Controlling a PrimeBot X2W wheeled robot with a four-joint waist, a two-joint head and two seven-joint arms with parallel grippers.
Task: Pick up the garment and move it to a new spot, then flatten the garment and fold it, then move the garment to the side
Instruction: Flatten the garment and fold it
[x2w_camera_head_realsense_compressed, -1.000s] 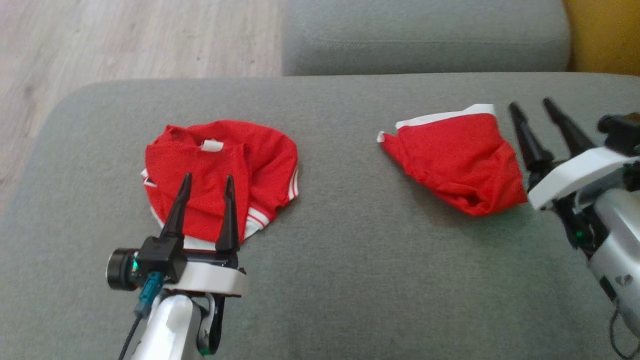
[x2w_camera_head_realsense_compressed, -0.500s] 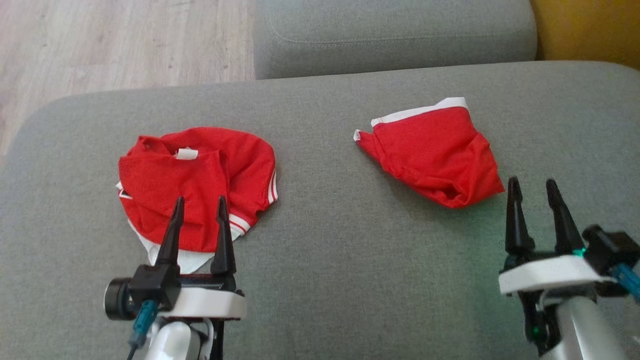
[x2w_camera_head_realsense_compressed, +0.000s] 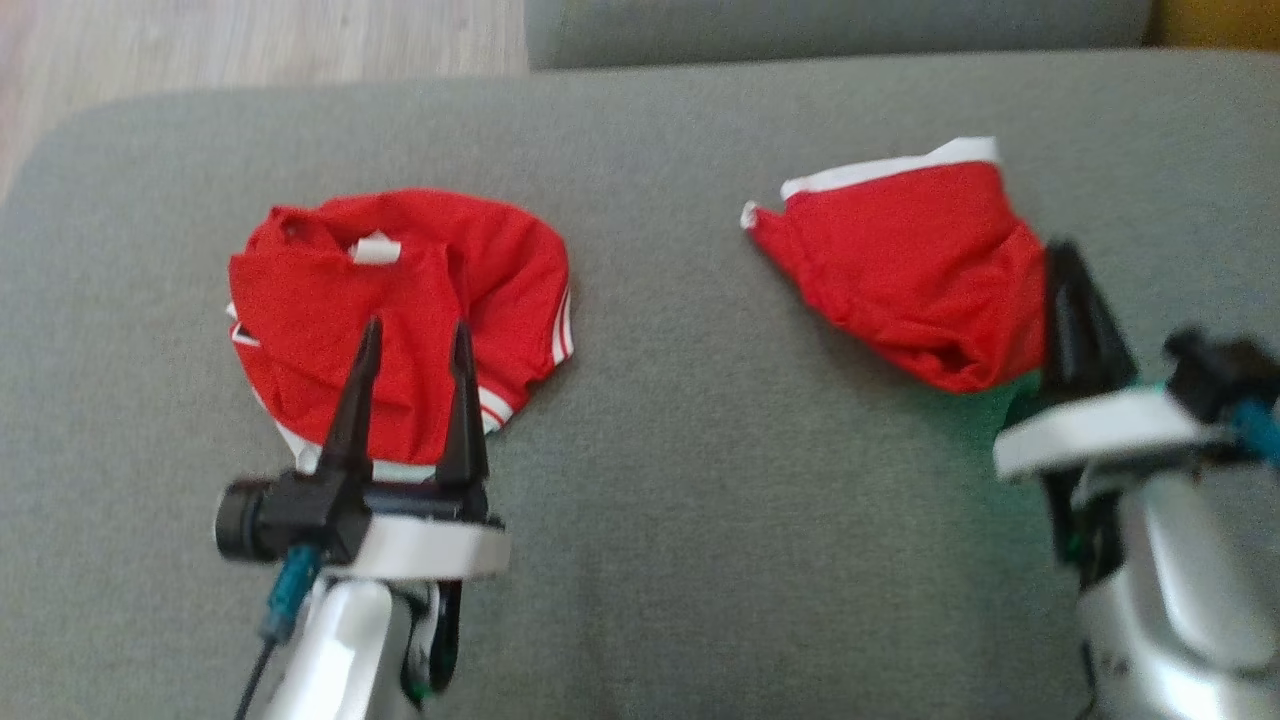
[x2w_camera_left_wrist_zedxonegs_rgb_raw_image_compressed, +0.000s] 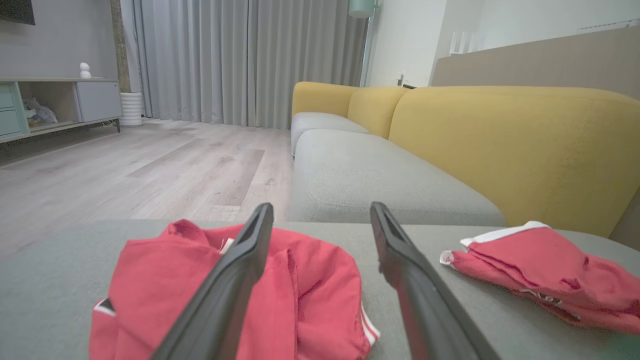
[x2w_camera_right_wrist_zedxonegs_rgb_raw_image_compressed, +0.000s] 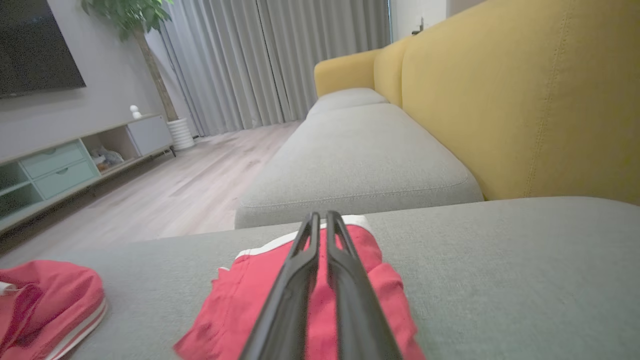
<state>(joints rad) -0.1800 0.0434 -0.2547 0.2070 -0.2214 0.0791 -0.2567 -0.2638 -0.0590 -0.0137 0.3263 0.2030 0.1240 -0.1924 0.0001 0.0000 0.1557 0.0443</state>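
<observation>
Has left gripper (x2w_camera_head_realsense_compressed: 417, 330) wide open, empty, above the near edge of the garment (x2w_camera_head_realsense_compressed: 400, 290) crumpled at the left of the grey seat cushion (x2w_camera_head_realsense_compressed: 680, 500). Has right gripper (x2w_camera_right_wrist_zedxonegs_rgb_raw_image_compressed: 323, 216) pinched together over the other red cloth (x2w_camera_head_realsense_compressed: 900, 270), gripping nothing visible. Beyond: yellow backrest (x2w_camera_right_wrist_zedxonegs_rgb_raw_image_compressed: 525, 100), wood floor (x2w_camera_left_wrist_zedxonegs_rgb_raw_image_compressed: 150, 170), grey curtains (x2w_camera_left_wrist_zedxonegs_rgb_raw_image_compressed: 225, 60)

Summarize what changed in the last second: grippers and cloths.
The right gripper pulled back from beside the plain red cloth, then returned to its right edge, and its fingers closed together; whether they pinch fabric is unclear. The head camera shifted too. Unchanged: left gripper open over the jersey; both cloths in place on the sofa seat.
</observation>
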